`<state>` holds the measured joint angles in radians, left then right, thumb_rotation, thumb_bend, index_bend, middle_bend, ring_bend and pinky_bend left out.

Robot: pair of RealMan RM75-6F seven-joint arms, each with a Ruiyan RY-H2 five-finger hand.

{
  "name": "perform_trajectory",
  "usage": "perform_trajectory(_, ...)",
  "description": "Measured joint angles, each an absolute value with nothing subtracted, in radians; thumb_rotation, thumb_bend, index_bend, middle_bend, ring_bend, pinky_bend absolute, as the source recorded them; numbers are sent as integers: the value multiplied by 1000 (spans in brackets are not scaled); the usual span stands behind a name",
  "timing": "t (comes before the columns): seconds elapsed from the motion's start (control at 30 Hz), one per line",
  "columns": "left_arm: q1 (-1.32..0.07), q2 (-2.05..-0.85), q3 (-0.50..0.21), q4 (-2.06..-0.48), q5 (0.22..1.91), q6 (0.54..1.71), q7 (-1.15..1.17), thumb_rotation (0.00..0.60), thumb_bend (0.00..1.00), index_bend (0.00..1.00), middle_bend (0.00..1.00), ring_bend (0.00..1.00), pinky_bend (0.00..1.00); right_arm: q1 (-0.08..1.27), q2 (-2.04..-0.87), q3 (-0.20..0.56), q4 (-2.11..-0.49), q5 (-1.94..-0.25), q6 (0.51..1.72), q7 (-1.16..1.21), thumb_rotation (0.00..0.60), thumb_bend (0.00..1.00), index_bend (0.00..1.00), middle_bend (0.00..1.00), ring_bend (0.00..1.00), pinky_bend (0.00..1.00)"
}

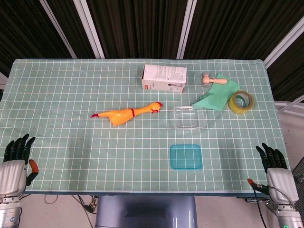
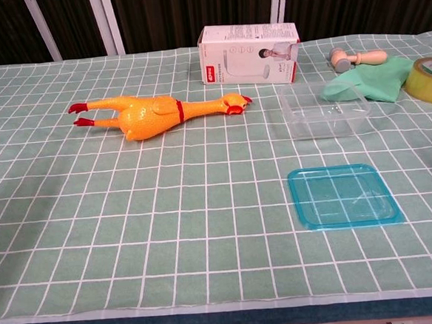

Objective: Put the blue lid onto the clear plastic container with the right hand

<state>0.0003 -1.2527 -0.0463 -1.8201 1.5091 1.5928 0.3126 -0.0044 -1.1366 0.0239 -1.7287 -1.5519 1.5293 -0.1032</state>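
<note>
Fingers of the right hand (image 1: 277, 170) apart, holding nothing, at the table's near right corner; left hand (image 1: 15, 164) likewise spread and empty at the near left. Blue lid (image 1: 186, 156) lies flat on the checked tablecloth (image 1: 71, 95), just in front of the clear plastic container (image 1: 189, 118), apart from it. Container uncovered. Judgement: nothing begun; reach, grasp, placement all remain.
</note>
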Motion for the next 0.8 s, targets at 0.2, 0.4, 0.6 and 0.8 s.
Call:
perform_trajectory(0.2,-4,-1251,-48,-1821,1499,1582,312,600,792,93,0,0,0,35,-1077,24,-1837,-1510,1433,-255,600,183,0,0,0,0)
perform_trajectory(0.4,-6,-1251,-54,-1823,1479,1575,310,600,792,93,0,0,0,161,-993,61,-2021,-1302,1196,-394,600,183,0,0,0,0)
perform_trajectory(0.6,-9,-1248,-56,-1825,1464,1567,307,600,792,93,0,0,0,308,-1000,99,-2126,-1039,1129,-639,600,183,0,0,0,0)
perform_trajectory(0.8,-11,-1245,-58,-1828,1453,1563,303,600,792,93,0,0,0,442,-1126,117,-2153,-864,1136,-810,600,182,0,0,0,0)
